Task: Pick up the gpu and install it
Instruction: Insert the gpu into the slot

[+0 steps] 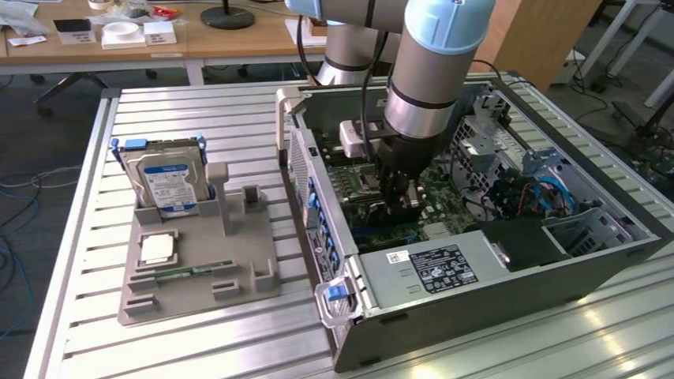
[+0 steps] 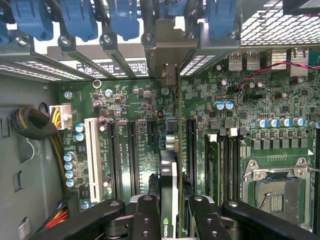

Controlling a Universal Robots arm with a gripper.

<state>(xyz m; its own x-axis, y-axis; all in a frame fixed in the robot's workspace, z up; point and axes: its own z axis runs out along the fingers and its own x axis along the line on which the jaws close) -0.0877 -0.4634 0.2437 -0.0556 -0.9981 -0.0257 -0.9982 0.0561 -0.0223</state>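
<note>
We see the gpu (image 2: 169,190) edge-on in the wrist view, standing upright over the motherboard (image 2: 150,107) between the dark expansion slots, its metal bracket (image 2: 170,50) reaching up to the row of blue slot clips (image 2: 122,20). The gripper (image 2: 169,212) has its black fingers (image 2: 146,215) clamped on the card from both sides. In the exterior view the gripper (image 1: 398,207) reaches down into the open case (image 1: 506,276), above the motherboard (image 1: 364,193). On the exterior view's left, well apart from the case, a grey holder (image 1: 195,272) on the table (image 1: 211,110) carries an upright hard drive (image 1: 166,183).
</note>
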